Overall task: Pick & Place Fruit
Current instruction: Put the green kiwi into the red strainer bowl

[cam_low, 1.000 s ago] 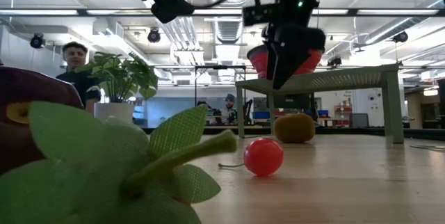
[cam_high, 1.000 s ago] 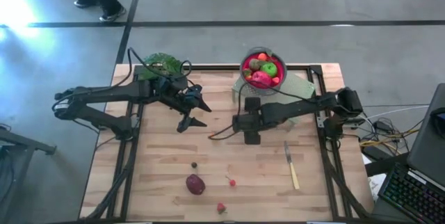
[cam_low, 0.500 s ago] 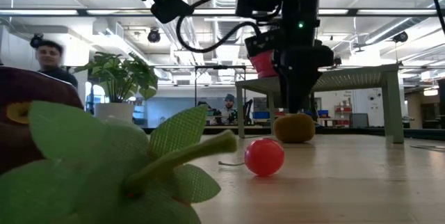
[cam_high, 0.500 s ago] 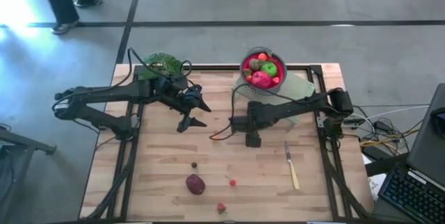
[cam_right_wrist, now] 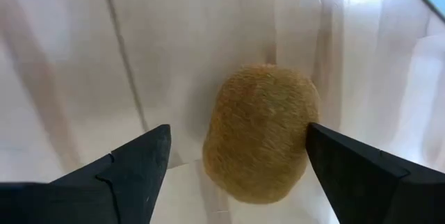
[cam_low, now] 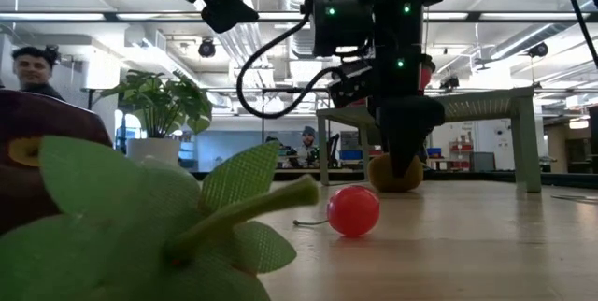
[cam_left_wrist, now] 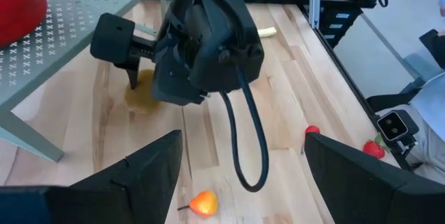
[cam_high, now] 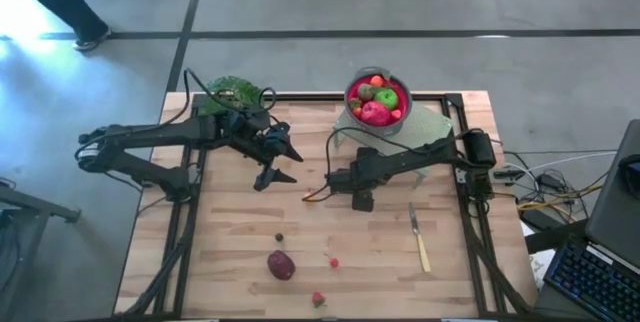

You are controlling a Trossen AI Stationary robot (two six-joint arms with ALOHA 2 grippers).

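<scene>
Brown and fuzzy, the kiwi (cam_right_wrist: 259, 133) I am after lies on the wooden tabletop (cam_high: 380, 247) near its middle, just by the leg of the perforated grey stand (cam_left_wrist: 83, 22) that carries the red bowl of fruit (cam_high: 378, 99) at the far edge. From the right wrist camera, my right gripper (cam_right_wrist: 236, 165) sits directly over it, the jaws standing wide with one finger on each side of the kiwi and neither yet touching it; its long axis runs roughly along the gap rather than across it, so I judge a straight descent and a close should take it by its narrow width. The right arm is clearly the nearer one. My left gripper (cam_high: 283, 164) waits in the air toward the left of the tabletop's middle, jaws also wide and empty. Toward the near edge lie a maroon plum (cam_high: 281, 264), a small red berry (cam_high: 334, 261) and a strawberry (cam_high: 318, 300), not yet collected.
</scene>
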